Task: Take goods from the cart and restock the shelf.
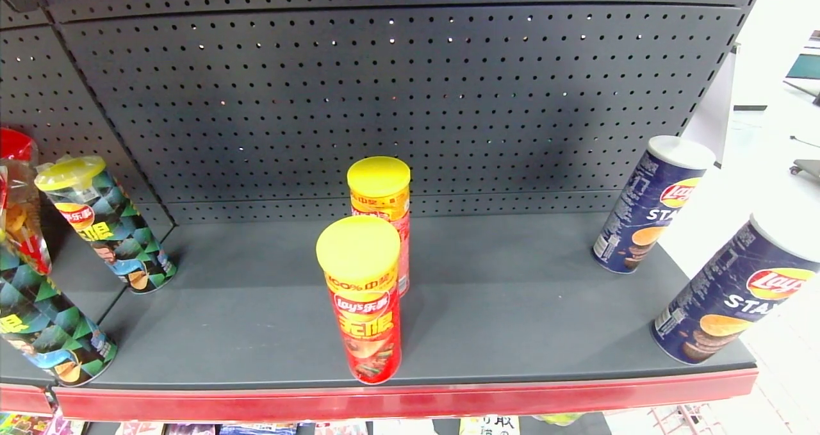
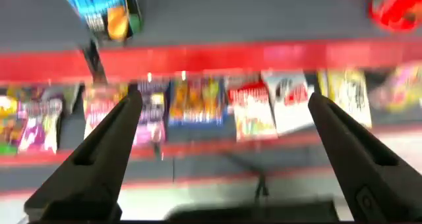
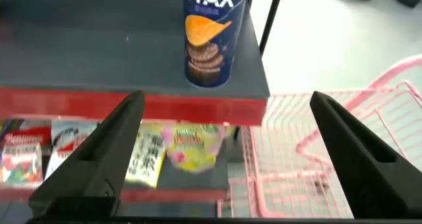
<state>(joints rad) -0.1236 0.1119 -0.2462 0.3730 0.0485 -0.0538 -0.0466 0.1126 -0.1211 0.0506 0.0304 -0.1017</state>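
In front of the shelf [image 1: 512, 307], where upright cans [image 1: 365, 307] stand in spaced rows, the left gripper [image 2: 225, 99] and right gripper [image 3: 225, 97] hang open and empty, evidently ready to fetch from the pink cart [image 3: 343, 151] below the shelf's right end.

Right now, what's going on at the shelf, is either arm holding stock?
Nothing is in hand. The left gripper and right gripper both hang open and empty in front of the shelf, near its red edge. On it stand a front red can and a rear red can in the middle, a near blue can and a far blue can at the right end, and green-patterned cans at the left. The pink cart sits low beside the right end.
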